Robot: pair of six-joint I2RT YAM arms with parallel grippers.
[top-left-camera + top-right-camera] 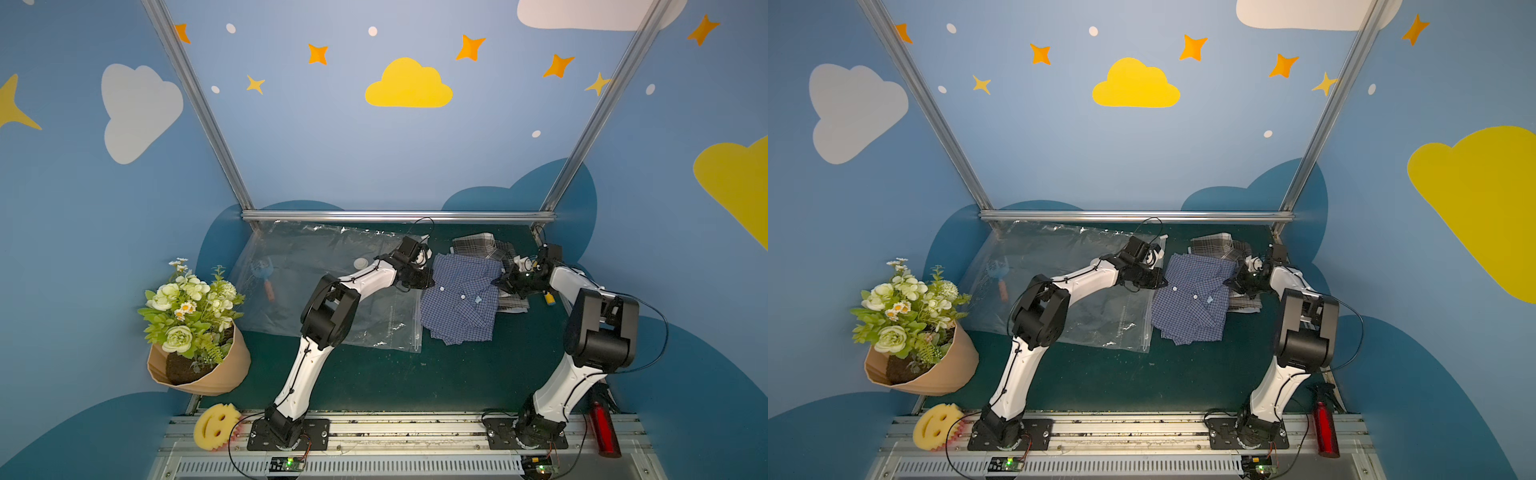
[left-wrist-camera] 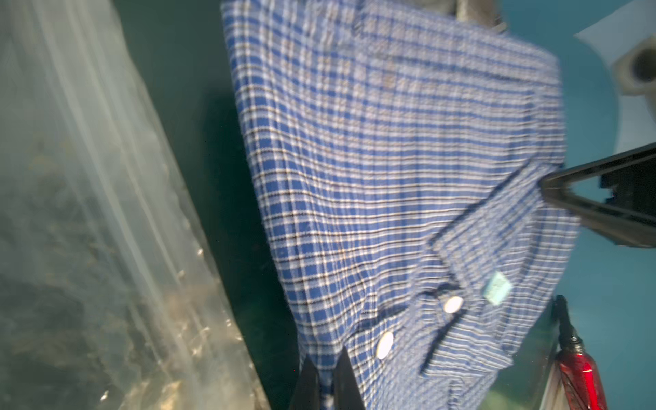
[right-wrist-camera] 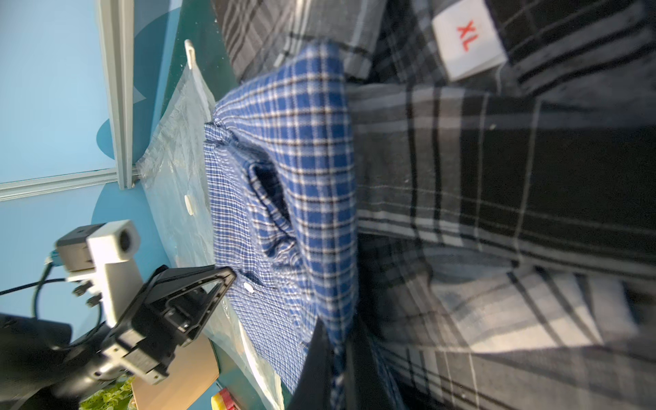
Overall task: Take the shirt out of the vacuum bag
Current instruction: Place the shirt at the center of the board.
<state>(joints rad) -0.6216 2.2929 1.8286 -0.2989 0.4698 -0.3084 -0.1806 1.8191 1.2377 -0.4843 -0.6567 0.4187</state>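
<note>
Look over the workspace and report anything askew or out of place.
The tan faceted pot of white flowers sits tipped at the green table's left edge, soil showing. A small blue-headed, orange-handled tool shows through the clear crinkly plastic vacuum bag; inside or beneath, I cannot tell.

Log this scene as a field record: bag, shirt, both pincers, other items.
bag: clear, flat on the table, white valve up
shirt: blue check, out of the bag, beside it, partly over a grey shirt
left pincer: shut on the shirt's edge nearest the bag
right pincer: shut on the shirt's far edge
other items: flower pot, sponge, red bottle, all at the table's margins
</note>
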